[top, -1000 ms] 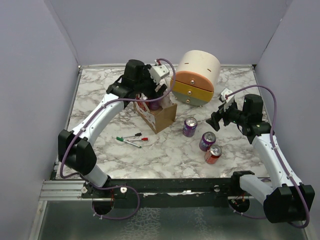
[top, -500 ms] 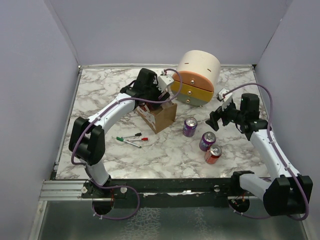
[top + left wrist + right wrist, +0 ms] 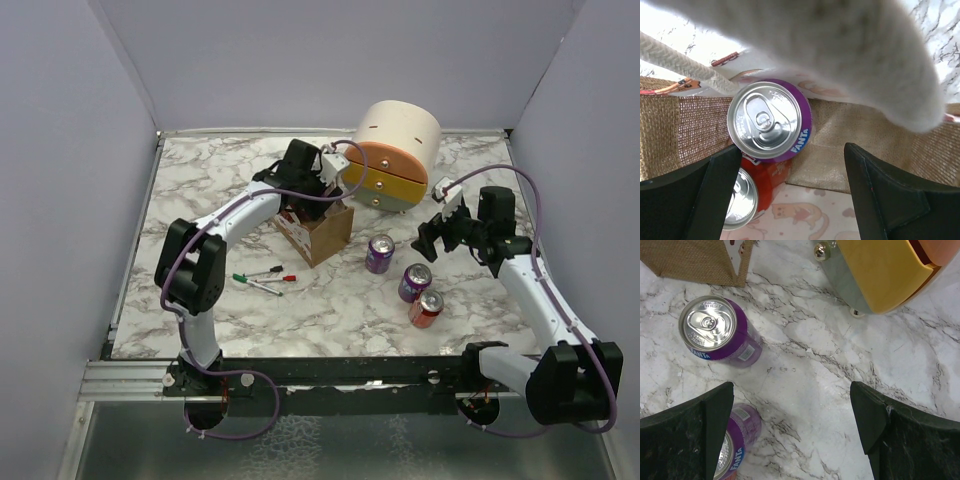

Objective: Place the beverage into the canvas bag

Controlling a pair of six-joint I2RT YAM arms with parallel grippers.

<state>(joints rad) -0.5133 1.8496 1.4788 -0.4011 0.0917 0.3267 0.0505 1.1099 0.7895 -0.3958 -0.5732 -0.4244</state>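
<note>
In the left wrist view, the left gripper [image 3: 790, 150] hung above the canvas bag [image 3: 695, 130] with its jaws spread wide, gripping nothing. A purple Fanta can [image 3: 771, 120] stood upright inside the bag near frame centre, with a red can [image 3: 762, 182] just beside it at lower left. The right gripper [image 3: 792, 390], equally wide and empty, hovered over the marble table [image 3: 840, 365]. A loose purple can [image 3: 720, 337] stood at the upper left of its view.

Rough, coarse-woven canvas bag [image 3: 695, 130]; purple can [image 3: 771, 121], shiny metal top, glossy side; table [image 3: 840, 370], smooth marble-look surface
</note>
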